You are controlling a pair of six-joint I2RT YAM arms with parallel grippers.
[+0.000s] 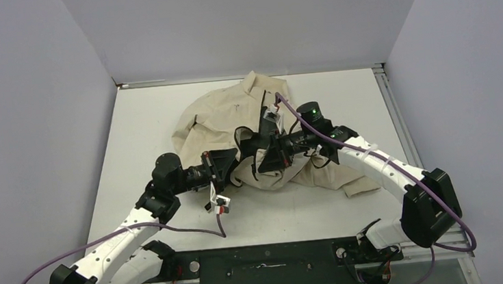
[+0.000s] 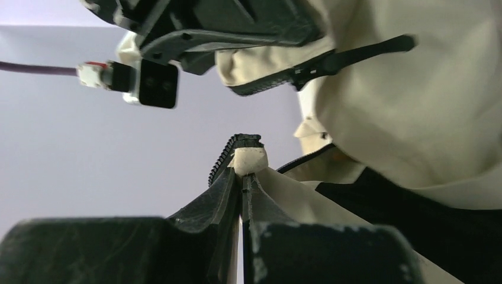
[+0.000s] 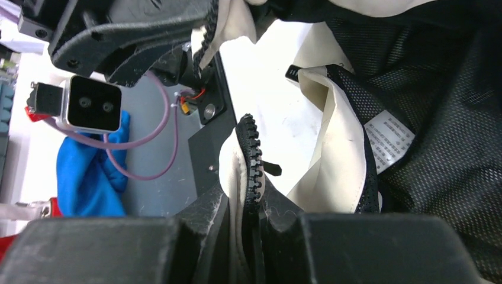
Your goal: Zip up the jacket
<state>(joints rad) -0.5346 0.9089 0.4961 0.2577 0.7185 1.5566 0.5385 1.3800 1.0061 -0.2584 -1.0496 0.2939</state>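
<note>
left wrist view: left fingers pinch one zipper edge of the jacket, right fingers the other; hold taut, align the ends.

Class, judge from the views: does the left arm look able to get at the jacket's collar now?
Probably not yet: the left arm has its jaws shut on the jacket at its zipper edge, and the right arm crowds the path to the collar.
</note>
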